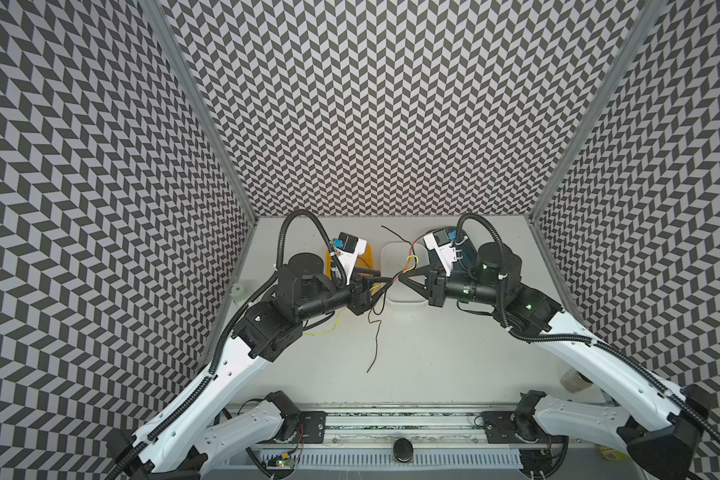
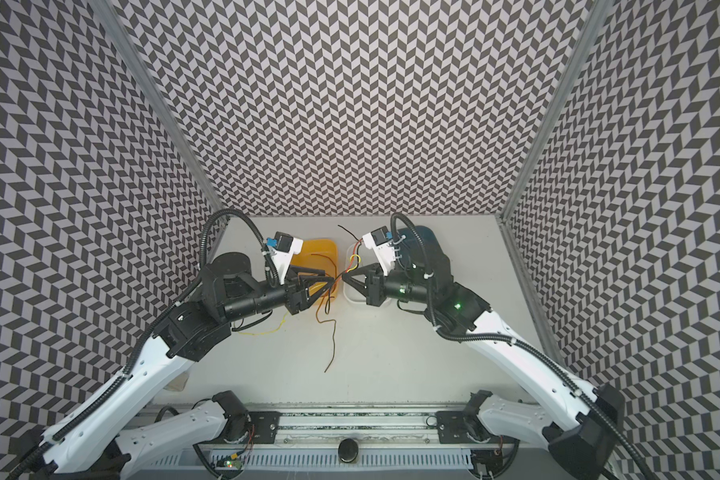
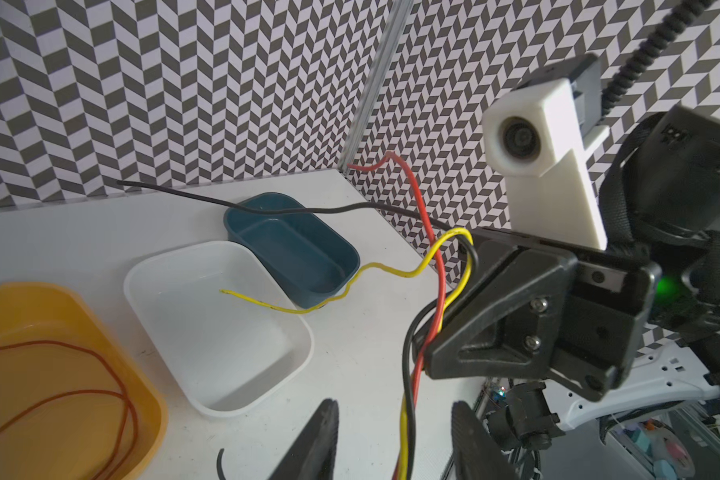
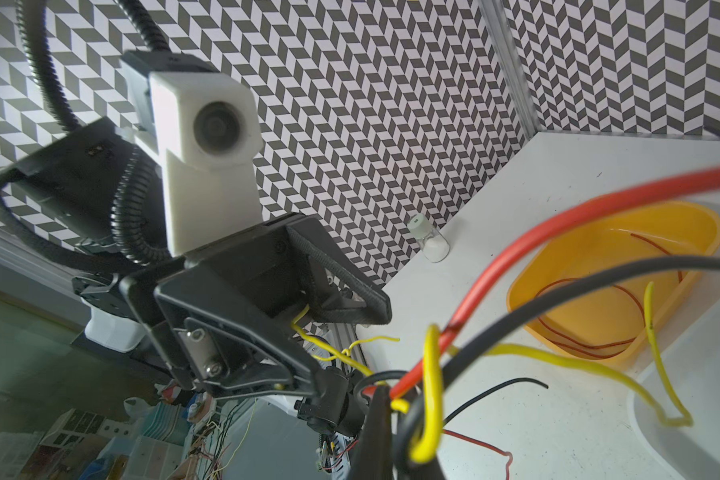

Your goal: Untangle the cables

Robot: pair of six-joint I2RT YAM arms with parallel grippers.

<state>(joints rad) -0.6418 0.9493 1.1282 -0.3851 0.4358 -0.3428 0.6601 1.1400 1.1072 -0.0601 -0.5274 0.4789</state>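
Right gripper (image 1: 404, 279) is clamped shut on the cables (image 3: 441, 299), pinching the red cable (image 3: 422, 208), black cable (image 3: 267, 208) and yellow cable (image 3: 391, 270) together where they cross. Left gripper (image 3: 393, 405) faces it tip to tip with its fingers (image 3: 316, 436) parted about halfway. The strands run between them, but as far as the wrist view shows nothing is pinched there.

The bundle hangs in the air above the far half of the desk (image 1: 433, 353), roughly over the spot where the orange tray (image 3: 26, 286) and white tray (image 3: 175, 253) stand side by side. With the blue tray (image 3: 333, 237) they line the far edge. Loose tails trail down to the desk on the left gripper's side, and a thin red wire (image 3: 80, 361) lies coiled in the orange tray.

These strands look light, thin and limp, yet kinked, so they will likely spring back instead of lying where put. Their smooth insulation probably slips under a light pinch. The yellow cable loops around the red and black ones just beside the right gripper's tip, and that looks like the knot. The best hold, I judge, is a single strand just beside that loop, where it stands clear of the others, drawn along its own length. Grabbing two at once would likely tighten the tangle.
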